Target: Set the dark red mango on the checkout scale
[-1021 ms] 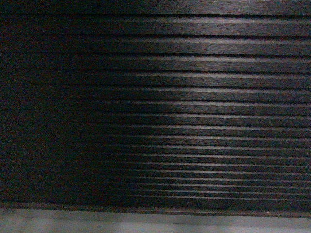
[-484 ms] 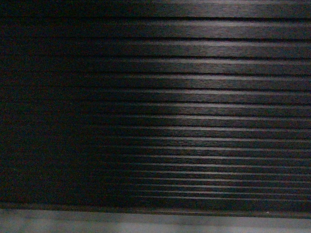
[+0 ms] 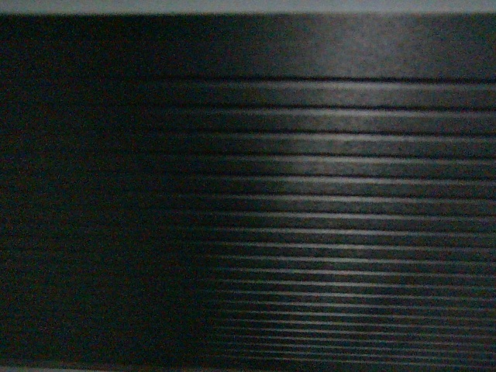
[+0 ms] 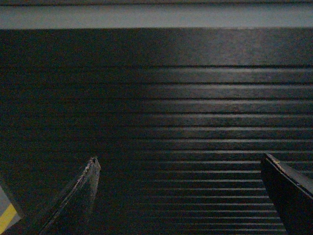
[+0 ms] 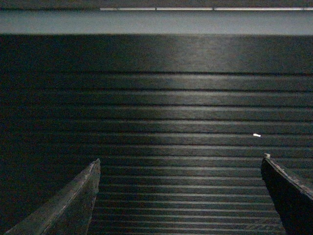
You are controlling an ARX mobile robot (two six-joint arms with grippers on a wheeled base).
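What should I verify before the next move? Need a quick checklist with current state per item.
1. Checkout located: ok. Its ribbed black front panel fills the head view.
2. Counter top visible: not ok. Only a pale strip shows above the panel's upper edge in all three views.
3. Dark red mango in sight: not ok. No view shows it.
4. Scale in sight: not ok. No view shows it.
5. Left gripper free: ok. Fingers wide apart, nothing between them, facing the panel.
6. Right gripper free: ok. Fingers wide apart, nothing between them.
Judgement: probably raise the view to find the mango and the scale before reaching.
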